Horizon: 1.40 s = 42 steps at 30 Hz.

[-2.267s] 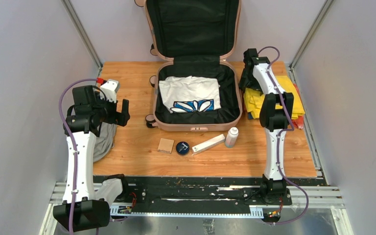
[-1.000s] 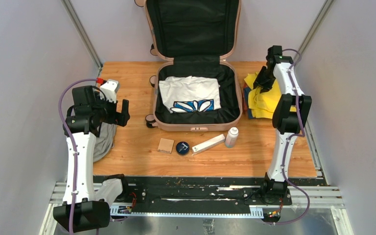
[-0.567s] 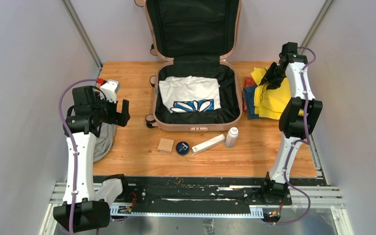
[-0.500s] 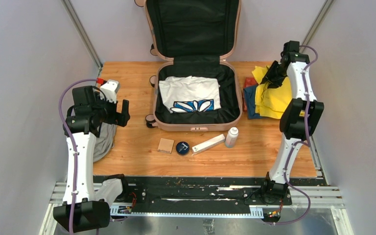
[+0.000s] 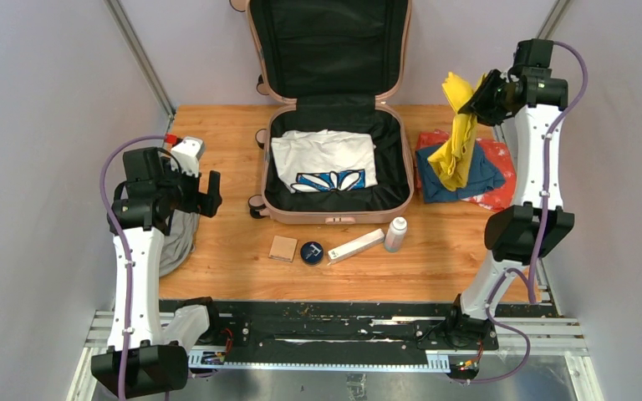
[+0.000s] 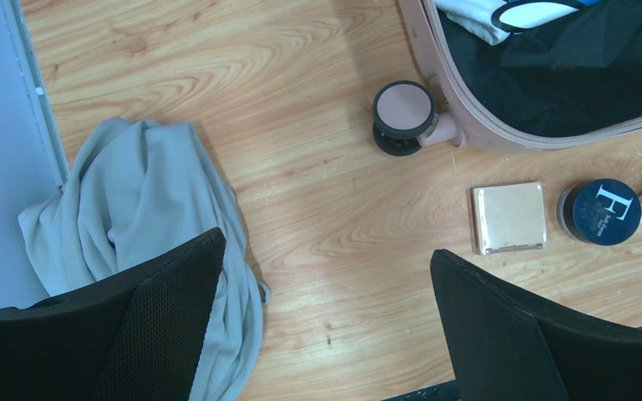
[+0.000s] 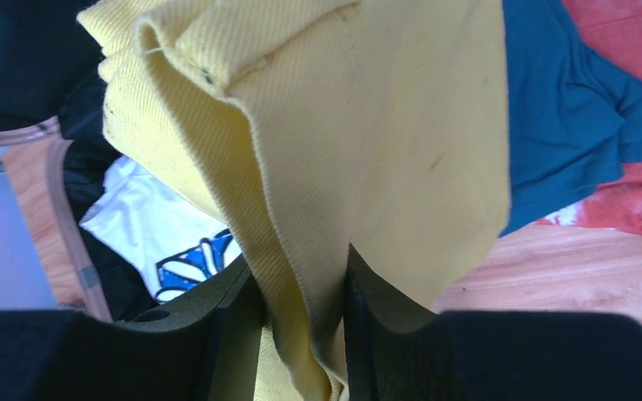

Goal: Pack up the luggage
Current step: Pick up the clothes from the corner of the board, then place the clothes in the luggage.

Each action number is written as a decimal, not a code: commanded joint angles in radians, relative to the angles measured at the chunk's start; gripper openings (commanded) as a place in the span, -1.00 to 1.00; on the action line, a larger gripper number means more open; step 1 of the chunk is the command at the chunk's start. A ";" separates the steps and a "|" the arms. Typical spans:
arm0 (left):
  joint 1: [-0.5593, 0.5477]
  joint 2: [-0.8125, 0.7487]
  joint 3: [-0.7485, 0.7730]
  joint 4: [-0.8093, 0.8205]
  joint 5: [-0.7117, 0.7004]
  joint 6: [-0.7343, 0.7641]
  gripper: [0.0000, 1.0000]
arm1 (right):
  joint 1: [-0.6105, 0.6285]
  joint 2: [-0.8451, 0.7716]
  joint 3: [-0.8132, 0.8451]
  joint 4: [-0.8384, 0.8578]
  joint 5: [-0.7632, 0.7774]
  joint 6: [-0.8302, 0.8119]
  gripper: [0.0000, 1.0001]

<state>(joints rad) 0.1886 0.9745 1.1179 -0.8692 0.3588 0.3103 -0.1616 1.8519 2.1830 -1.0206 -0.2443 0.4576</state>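
The right arm has shot up since a couple of seconds ago. It was down low on the clothes pile at the right of the table, and now it's raised high with the yellow garment [image 5: 456,142] dangling from it. That uncovers a blue garment [image 5: 486,171] and a red one [image 5: 503,190] underneath. The left arm hasn't budged.

The right gripper [image 7: 301,288] has its two fingers pinched tight on a folded edge of the yellow fabric. The rest hangs loose below, and I can't tell if the tail end has cleared the pile.

So I'd say we're mid-transfer, with one piece of clothing on its way to the luggage [image 5: 334,217]. That lies open at the middle-back of the table, lid propped against the wall, with a white printed t-shirt [image 5: 322,159] already in the bottom half. The next move probably needs a swing left with enough height for the hanging cloth to clear the rim, then lower and let go.

Pose-wise, the right arm is stretched nearly upright, wrist tipped toward the suitcase. The left gripper [image 6: 326,322] hovers over the wood, spread wide and empty, between the grey cloth [image 6: 134,209] and a suitcase wheel [image 6: 403,113].
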 commanded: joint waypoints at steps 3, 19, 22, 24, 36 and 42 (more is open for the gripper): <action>0.007 -0.029 -0.003 -0.019 0.010 0.009 1.00 | 0.043 -0.082 0.081 0.027 -0.147 0.050 -1.00; 0.007 -0.073 0.004 -0.048 0.004 0.023 1.00 | 0.391 -0.056 -0.027 0.240 -0.281 0.262 -1.00; 0.008 -0.077 0.005 -0.051 0.003 0.024 1.00 | 0.439 -0.013 -0.021 0.263 -0.267 0.304 -1.00; 0.008 -0.079 0.008 -0.053 0.003 0.023 1.00 | 0.467 0.012 -0.024 0.277 -0.247 0.330 -1.00; 0.008 -0.084 0.001 -0.060 -0.017 0.043 1.00 | 0.561 0.141 -0.090 0.365 -0.100 0.452 -1.00; 0.008 -0.077 0.002 -0.060 -0.015 0.044 1.00 | 0.631 0.255 -0.007 0.375 -0.041 0.503 -1.00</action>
<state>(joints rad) 0.1886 0.9039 1.1179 -0.9157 0.3485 0.3439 0.4103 2.0533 2.1025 -0.7349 -0.3317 0.8913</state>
